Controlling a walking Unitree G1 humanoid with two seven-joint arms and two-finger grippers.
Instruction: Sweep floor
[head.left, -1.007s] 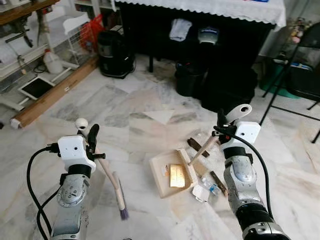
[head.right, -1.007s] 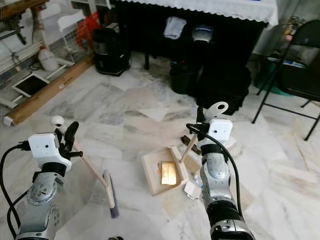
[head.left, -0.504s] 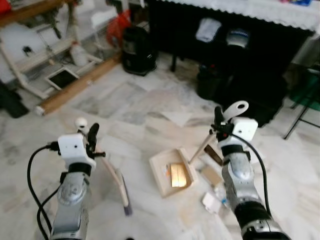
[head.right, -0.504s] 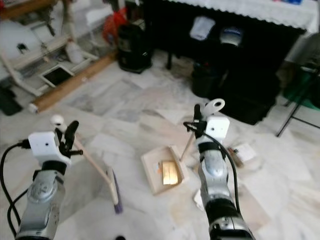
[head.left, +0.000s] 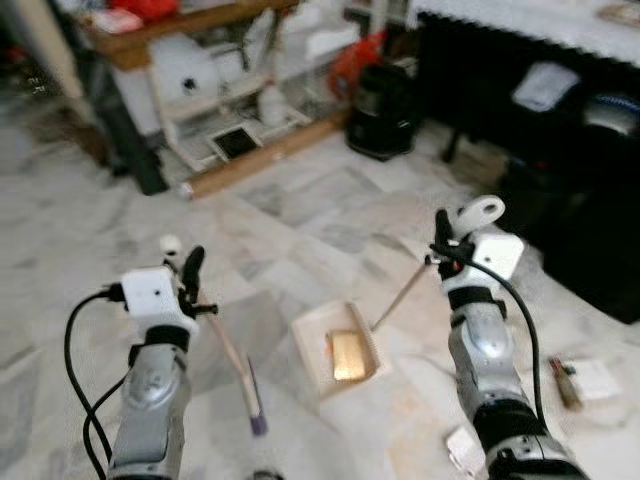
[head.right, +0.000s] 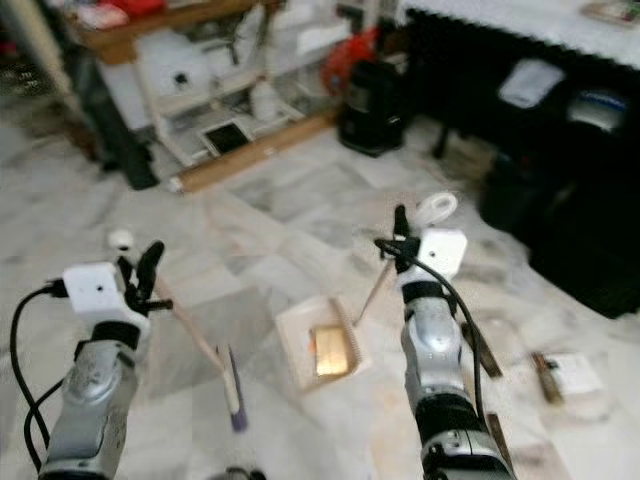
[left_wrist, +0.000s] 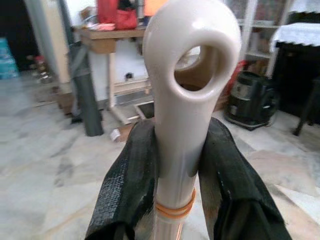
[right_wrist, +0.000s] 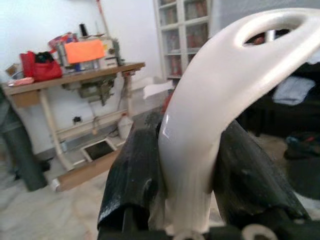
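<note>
1. Clamping the cream handle top of a small broom, the left gripper has both black fingers pressed against the shaft just under its hanging loop; the stick slants down and away from it to a purple bristle head resting on the marble floor.
2. Pinching the looped white grip of a dustpan, the right gripper has its fingers tight on either side of the handle, which runs down and inward to the pan.
3. The pan lies on the floor between the two grippers, nearer the right one, with a flat yellowish piece lying inside it.
4. Beyond the right gripper, on its outer side, a white packet and a brown stick-like piece lie on the tiles; more white litter sits close by that arm's elbow.
5. Ahead of the right gripper stand a black table with a white cloth and dark bins under it.
6. Ahead of the left gripper stand a wooden-topped table frame, a long wooden plank on the floor and a dark post.
</note>
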